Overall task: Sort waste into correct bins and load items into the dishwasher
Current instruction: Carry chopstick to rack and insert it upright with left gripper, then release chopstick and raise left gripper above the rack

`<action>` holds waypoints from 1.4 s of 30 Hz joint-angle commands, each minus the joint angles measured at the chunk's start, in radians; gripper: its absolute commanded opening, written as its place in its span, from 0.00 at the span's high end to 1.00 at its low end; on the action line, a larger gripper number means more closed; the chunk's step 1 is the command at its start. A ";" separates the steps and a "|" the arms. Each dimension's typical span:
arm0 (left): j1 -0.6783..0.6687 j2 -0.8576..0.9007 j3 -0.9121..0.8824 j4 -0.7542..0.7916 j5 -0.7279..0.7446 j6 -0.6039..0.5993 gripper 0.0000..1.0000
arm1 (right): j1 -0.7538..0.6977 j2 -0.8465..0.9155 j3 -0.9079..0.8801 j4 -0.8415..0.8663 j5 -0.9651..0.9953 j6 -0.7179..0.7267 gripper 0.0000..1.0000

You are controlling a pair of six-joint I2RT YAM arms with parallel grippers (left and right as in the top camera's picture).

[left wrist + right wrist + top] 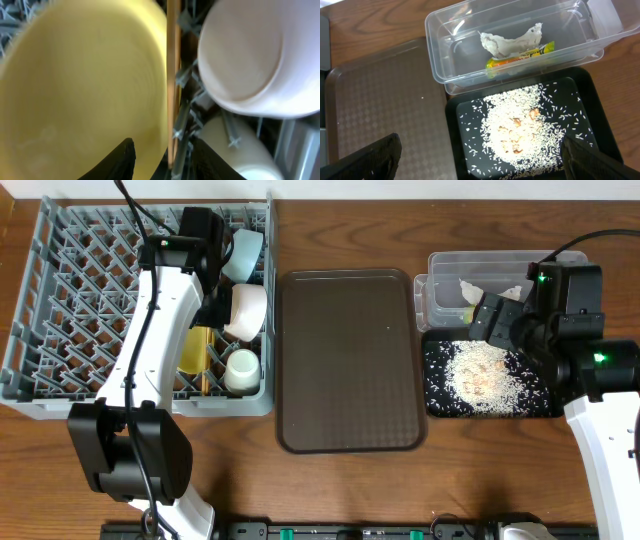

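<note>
Left fingers [122, 162] stand partly parted astride the rim of the yellow-green plate [85, 85]; right fingers [370, 160] gape wide above rice [520, 125] on the black tray [462, 155].

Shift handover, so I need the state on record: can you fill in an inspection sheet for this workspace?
Surface: wooden table.
Job's things: yellow-green plate, light blue bowl, white bowl and white cup are in the grey dish rack. The tissue and wrapper lie in the clear tub. The rice is on the black tray.
Clutter: brown serving tray between rack and bins.
Grippers: left gripper open, with the plate's rim between its fingers; right gripper open above the black tray.
Cables: black cable along the left arm; another at the right arm.
Surroundings: nothing seen.
</note>
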 commanded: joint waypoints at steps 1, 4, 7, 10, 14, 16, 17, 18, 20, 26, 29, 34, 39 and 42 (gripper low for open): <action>0.002 0.012 -0.006 0.055 0.002 -0.053 0.62 | -0.010 0.001 0.004 -0.002 0.010 0.010 0.01; 0.002 0.013 -0.006 0.124 0.024 -0.067 0.64 | -0.010 0.001 0.004 -0.002 0.010 0.010 0.01; 0.002 0.019 -0.006 0.168 0.067 -0.067 0.66 | -0.010 0.001 0.004 -0.002 0.010 0.010 0.01; 0.002 0.039 -0.006 0.180 0.069 -0.067 0.67 | -0.010 0.001 0.004 -0.002 0.010 0.010 0.01; 0.002 0.083 -0.007 0.179 0.077 -0.067 0.71 | -0.010 0.001 0.004 -0.002 0.010 0.010 0.01; 0.002 0.101 -0.007 0.182 0.079 -0.067 0.72 | -0.010 0.001 0.004 -0.002 0.010 0.010 0.01; 0.002 0.112 -0.007 0.185 0.078 -0.067 0.72 | -0.010 0.001 0.004 -0.002 0.010 0.010 0.01; 0.002 0.119 -0.007 0.188 0.078 -0.067 0.73 | -0.010 0.001 0.004 -0.002 0.010 0.010 0.01; 0.002 0.133 -0.007 0.198 0.077 -0.067 0.73 | -0.010 0.001 0.004 -0.002 0.010 0.010 0.01; 0.002 0.166 -0.007 0.214 0.060 -0.059 0.72 | -0.010 0.001 0.004 -0.002 0.010 0.010 0.01; 0.002 0.169 -0.007 0.224 0.014 -0.059 0.72 | -0.010 0.001 0.004 -0.002 0.010 0.010 0.01; 0.002 0.169 -0.007 0.250 -0.033 -0.059 0.67 | -0.010 0.001 0.004 -0.002 0.010 0.010 0.01; 0.001 0.168 -0.006 0.285 -0.031 -0.060 0.66 | -0.010 0.001 0.004 -0.002 0.010 0.010 0.01; -0.003 0.163 0.010 0.278 0.002 -0.060 0.66 | -0.010 0.001 0.004 -0.002 0.010 0.010 0.01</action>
